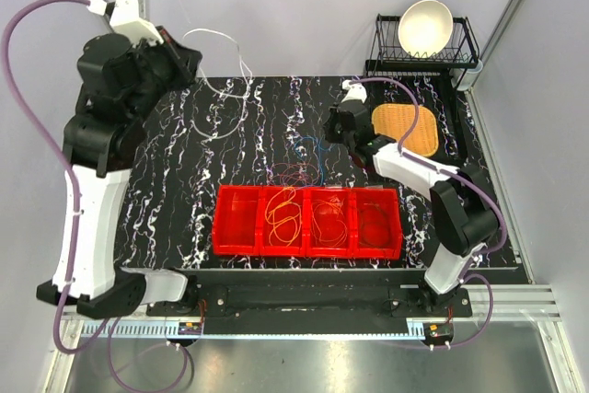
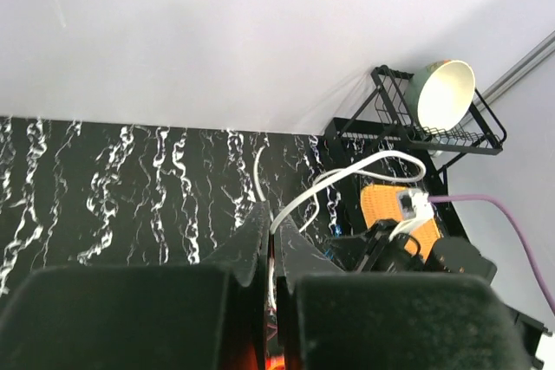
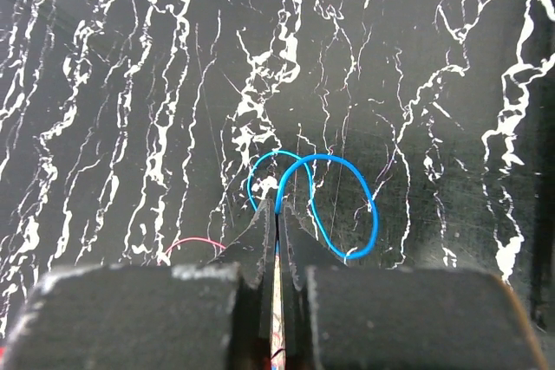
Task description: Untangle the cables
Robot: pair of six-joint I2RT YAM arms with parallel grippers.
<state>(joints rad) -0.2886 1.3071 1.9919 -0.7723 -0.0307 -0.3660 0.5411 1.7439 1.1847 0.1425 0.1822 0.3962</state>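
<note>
The left fingers pinch the white cable high and aside while the right fingers clamp the blue cable near the bench, seemingly to separate them.

The left arm and right arm share white links and black joints. A purple hose runs up each from the near edge of the table. Fingers are black wedges.
</note>
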